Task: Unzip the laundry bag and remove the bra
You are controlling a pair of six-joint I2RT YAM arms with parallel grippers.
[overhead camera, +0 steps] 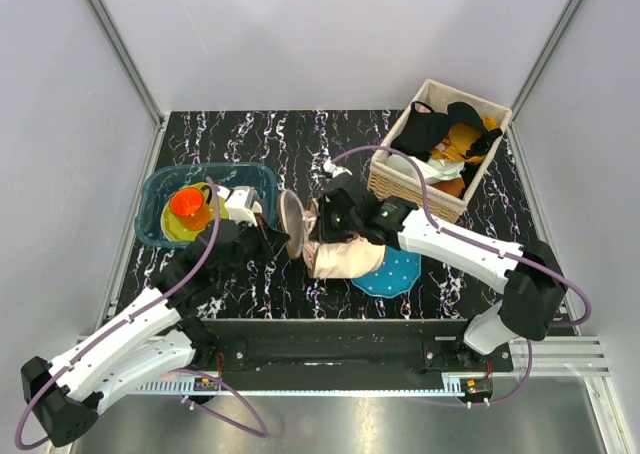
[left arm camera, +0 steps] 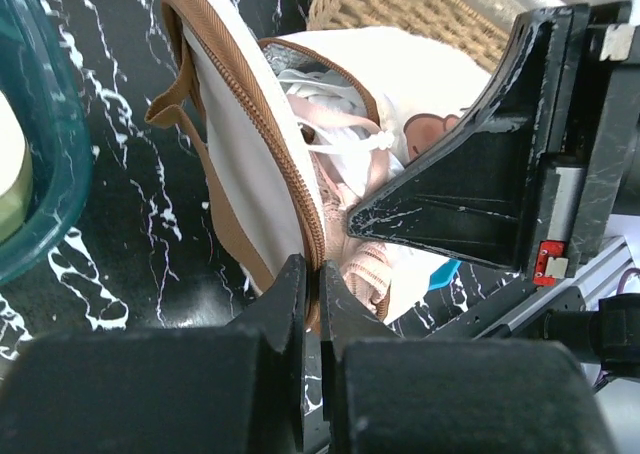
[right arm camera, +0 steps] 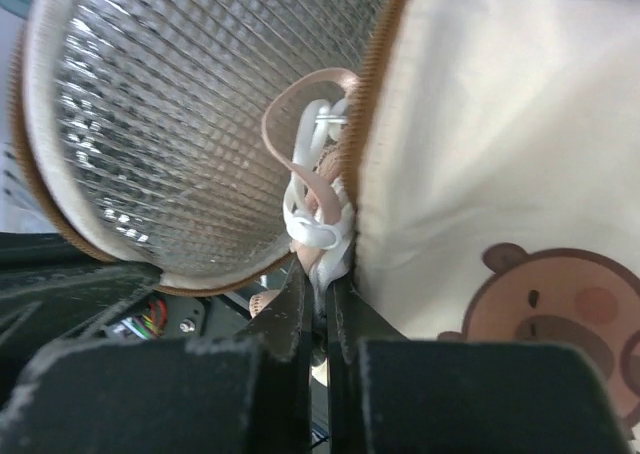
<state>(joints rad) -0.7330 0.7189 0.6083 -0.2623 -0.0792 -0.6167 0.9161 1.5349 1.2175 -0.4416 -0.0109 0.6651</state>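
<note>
The cream laundry bag [overhead camera: 345, 259] lies unzipped at the table's middle, with its lid [overhead camera: 293, 224] standing up on the left. My left gripper [overhead camera: 272, 236] is shut on the lid's brown zip trim [left arm camera: 300, 184]; in the left wrist view the gripper [left arm camera: 320, 279] pinches that edge. My right gripper [overhead camera: 322, 224] reaches into the opening. In the right wrist view the right gripper [right arm camera: 322, 279] is shut on the bra [right arm camera: 315, 199], a pale pink and white bundle of straps between the mesh lid [right arm camera: 170, 124] and the bear-printed bag body [right arm camera: 500, 144]. The bra [left arm camera: 335, 124] sits mostly inside the bag.
A blue white-dotted disc [overhead camera: 398, 272] lies under the bag's right side. A wicker basket [overhead camera: 400, 182] with black and mustard clothes stands at the back right. A teal bin [overhead camera: 160, 189] with an orange cup [overhead camera: 188, 207] stands at the left.
</note>
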